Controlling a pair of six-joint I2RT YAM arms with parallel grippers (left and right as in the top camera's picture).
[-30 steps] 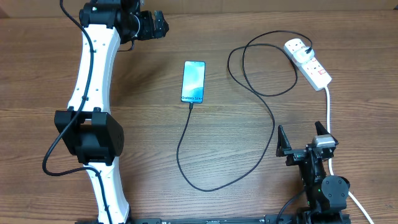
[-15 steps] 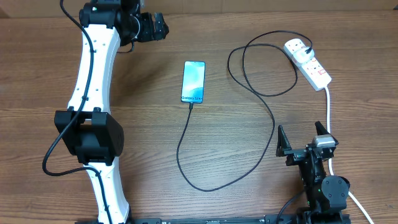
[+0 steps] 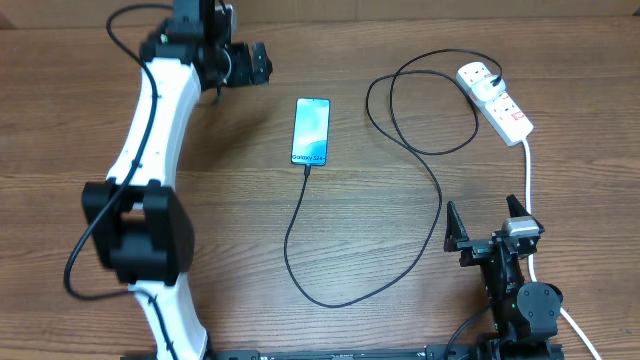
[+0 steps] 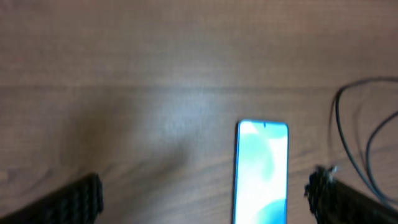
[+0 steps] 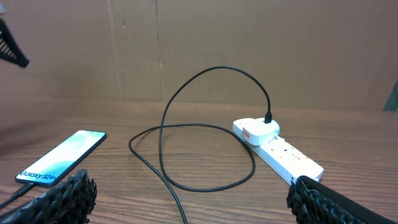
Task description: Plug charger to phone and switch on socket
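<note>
**Q:** Left side first. What do you log?
**Me:** My left gripper [image 3: 262,64] hangs over the far part of the table [image 3: 240,200]. It is left of the phone and apart from it. Its 2 fingers are spread wide with nothing between them. My left wrist view is blurred.

**Q:** And the phone?
**Me:** The phone [image 3: 311,131] lies flat on the wood near mid-table, screen up and glowing blue-teal. There is dark text at the end nearer my base.

**Q:** The charger?
**Me:** The charger [image 3: 437,200] is a thin black cable. Its connector tip [image 3: 307,169] meets the phone's near edge; I cannot tell if it is fully seated. From there the cable drops toward me and sweeps right in a wide curve. It then climbs, makes 1 more loop and ends at the socket.

**Q:** The socket?
**Me:** The socket [image 3: 505,108] is a white strip at far right, lying at a slant. The cable's end enters a white adapter [image 3: 476,74] seated on the far outlet. The red marks are too small to read a switch position. The thick white cord [image 3: 528,170] leaves the near end and runs toward me.

**Q:** Your right hand?
**Me:** My right gripper [image 3: 486,222] is raised at near right, just beside that cord. Its fingers are parted wide and hold nothing. It is well apart from the socket.
</note>
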